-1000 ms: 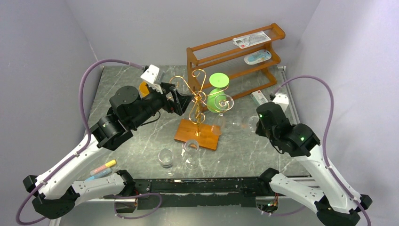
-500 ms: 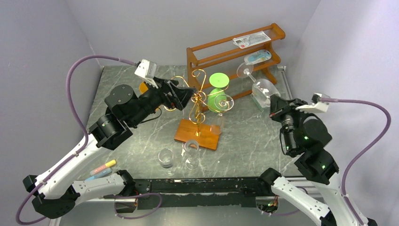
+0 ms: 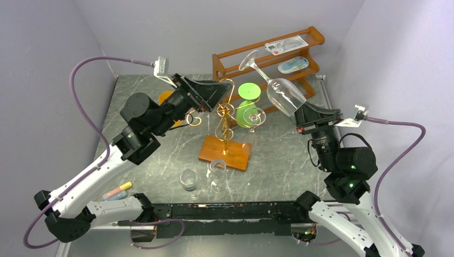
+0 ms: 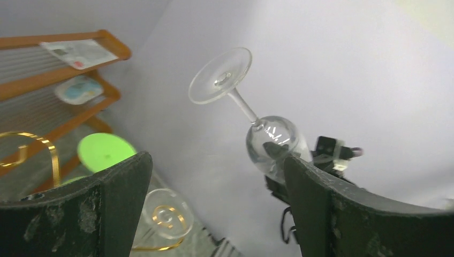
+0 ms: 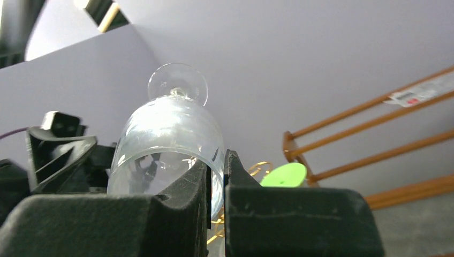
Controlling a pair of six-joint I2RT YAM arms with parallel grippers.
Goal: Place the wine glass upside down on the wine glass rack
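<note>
My right gripper (image 5: 216,179) is pinched to a narrow slit on the wine glass (image 3: 278,91). The rim of the bowl drops into the gap between my two fingers (image 5: 179,195). I hold the glass in the air, tilted, with the mouth of the bowl down at my fingertips and the stem running up and away to the round foot. In the top view it hangs to the right of the wine glass rack (image 3: 225,115) and apart from it, with the foot in front of the brown three-tier wooden shelf (image 3: 230,56).

My left gripper (image 4: 217,160) is spread wide and holds nothing. It is raised just beside the rack's upper scroll arms on their left side, and its wrist camera looks between the fingers at the lifted glass.

The gold wire rack stands on its orange-brown base on the marbled table (image 3: 289,166). The clear round foot of another glass (image 3: 256,116) sits at one scroll arm. A lime-green goblet (image 3: 248,92) hangs upside down just behind. Two clear glasses (image 3: 188,179) stand near the table's front edge.
</note>
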